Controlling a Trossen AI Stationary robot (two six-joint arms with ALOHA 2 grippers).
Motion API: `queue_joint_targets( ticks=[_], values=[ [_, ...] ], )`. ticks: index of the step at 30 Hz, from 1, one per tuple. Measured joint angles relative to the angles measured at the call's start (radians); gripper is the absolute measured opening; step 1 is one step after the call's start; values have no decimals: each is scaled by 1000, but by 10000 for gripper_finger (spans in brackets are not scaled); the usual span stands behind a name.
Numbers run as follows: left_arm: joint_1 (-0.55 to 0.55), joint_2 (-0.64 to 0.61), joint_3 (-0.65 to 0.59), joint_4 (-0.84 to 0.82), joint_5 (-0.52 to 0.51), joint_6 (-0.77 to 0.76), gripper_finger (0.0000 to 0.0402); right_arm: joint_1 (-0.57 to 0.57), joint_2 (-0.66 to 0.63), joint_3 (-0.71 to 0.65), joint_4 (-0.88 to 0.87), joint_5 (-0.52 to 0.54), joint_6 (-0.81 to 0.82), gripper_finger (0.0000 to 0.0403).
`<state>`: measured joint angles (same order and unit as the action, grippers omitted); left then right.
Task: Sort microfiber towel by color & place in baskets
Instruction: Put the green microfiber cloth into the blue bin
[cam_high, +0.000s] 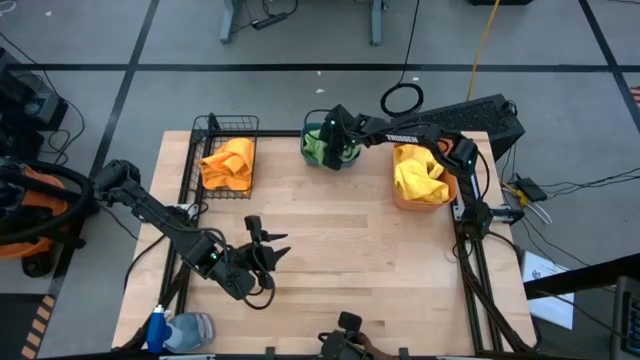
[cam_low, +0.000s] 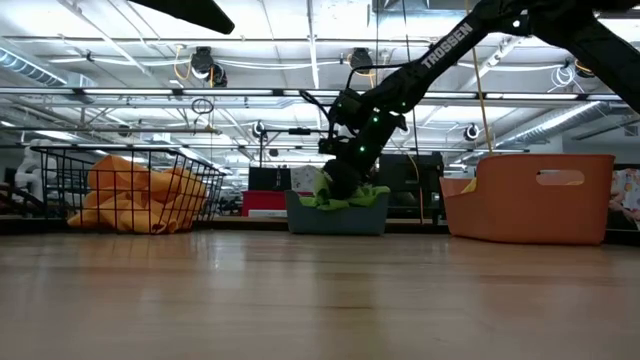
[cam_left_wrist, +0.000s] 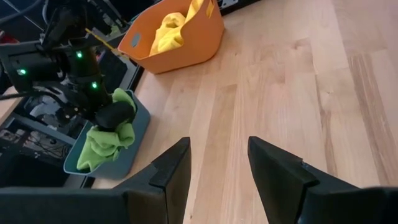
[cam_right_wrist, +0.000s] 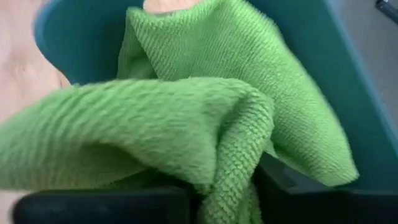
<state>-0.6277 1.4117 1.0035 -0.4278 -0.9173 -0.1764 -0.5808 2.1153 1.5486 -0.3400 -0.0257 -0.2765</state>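
Right end effector (cam_high: 328, 143) reaches down into teal tub (cam_high: 347, 160), pinching green towel (cam_left_wrist: 102, 142); we judge drop imminent. Left end effector (cam_high: 272, 249) waits spread over bench (cam_high: 350, 240). Orange towels fill wire basket (cam_high: 195, 160), yellow ones orange bin (cam_high: 400, 200).

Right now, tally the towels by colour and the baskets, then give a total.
Orange towels: at least 2
Green towels: 1
Yellow towels: at least 2
Baskets: 3, black wire, teal tub, orange bin
Total: at least 8
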Motion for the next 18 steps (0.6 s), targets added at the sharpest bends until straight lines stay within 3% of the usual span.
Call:
queue_joint_targets(
  ticks=[7,11,15,18],
  values=[
    [0,0,0,0,1,0,166,0,-58,0,-26,2,39,192],
    [0,0,0,0,1,0,166,0,-108,0,-78,2,34,235],
    [0,0,0,-1,18,0,166,0,-153,0,-174,7,5,249],
    [0,0,0,-1,27,0,166,0,-185,0,-217,8,3,238]
  ],
)
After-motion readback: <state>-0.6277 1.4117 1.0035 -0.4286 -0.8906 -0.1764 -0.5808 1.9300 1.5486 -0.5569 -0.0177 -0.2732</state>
